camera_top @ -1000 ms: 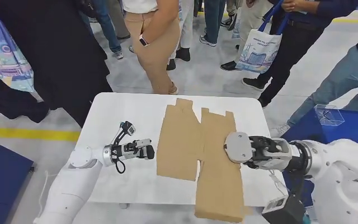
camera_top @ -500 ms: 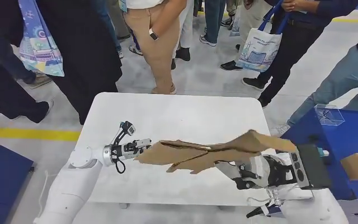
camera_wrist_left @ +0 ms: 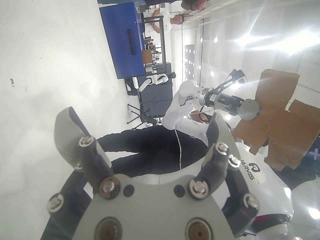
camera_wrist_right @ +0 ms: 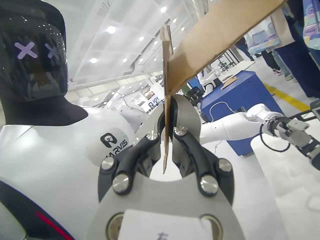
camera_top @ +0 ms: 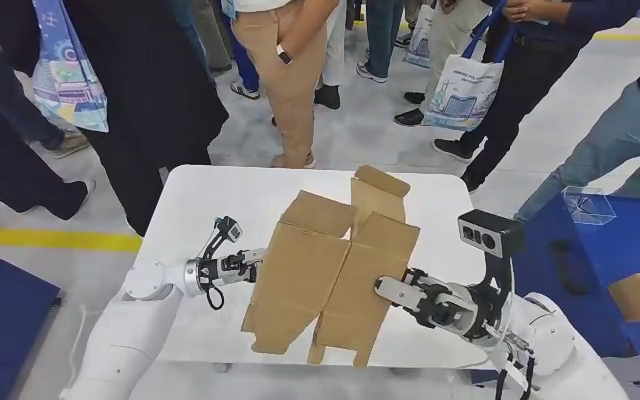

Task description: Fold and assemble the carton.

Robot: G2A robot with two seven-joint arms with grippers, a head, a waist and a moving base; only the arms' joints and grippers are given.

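Observation:
The brown carton (camera_top: 320, 270) is a partly opened cardboard blank, held tilted above the white table (camera_top: 220, 200) with its flaps pointing toward the far edge. My right gripper (camera_top: 387, 290) is shut on the carton's right panel. In the right wrist view the fingers (camera_wrist_right: 168, 118) pinch a thin cardboard edge and the carton (camera_wrist_right: 225, 31) fans out above. My left gripper (camera_top: 252, 264) stands at the carton's left edge, partly hidden behind it. In its own view it (camera_wrist_left: 143, 136) is open with nothing between the fingers, and the carton (camera_wrist_left: 282, 123) hangs farther off.
Several people stand close around the table's far edge and right side. A blue cabinet (camera_top: 570, 240) is just off the table's right edge. Bare table surface lies to the left of and behind the carton.
The carton was already held level above the table a second ago. My right gripper has turned it over in the air, and it now hangs tilted and partly opened. The left arm has stayed put.

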